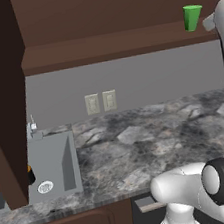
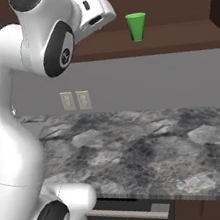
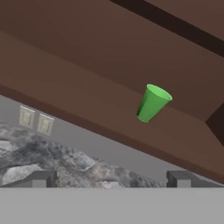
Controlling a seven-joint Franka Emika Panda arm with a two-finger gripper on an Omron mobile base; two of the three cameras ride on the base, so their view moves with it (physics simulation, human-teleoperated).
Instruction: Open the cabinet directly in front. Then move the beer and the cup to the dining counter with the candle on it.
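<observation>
Up high, the dark brown wall cabinet (image 2: 181, 39) stands open, its door (image 1: 1, 99) swung out to the left in the left base view, and a bright green cup (image 2: 137, 26) sits upright on the cabinet's bottom shelf (image 1: 115, 45), alone on the bare wood. The white arm reaches up toward that shelf, with the gripper (image 3: 109, 178) held just short of the cup and a little to its left; in the hand view the two dark fingertips (image 3: 41, 178) stand far apart near the bottom, spread wide with nothing between them, and the cup appears tilted beyond them (the tilt comes from the rolled camera, not the cup). Below the cabinet runs a grey wall with two pale outlets (image 1: 101, 102) side by side. Under that lies a grey marbled counter (image 2: 138, 147), with a grey sink (image 1: 53, 167) sunk into its left end.
</observation>
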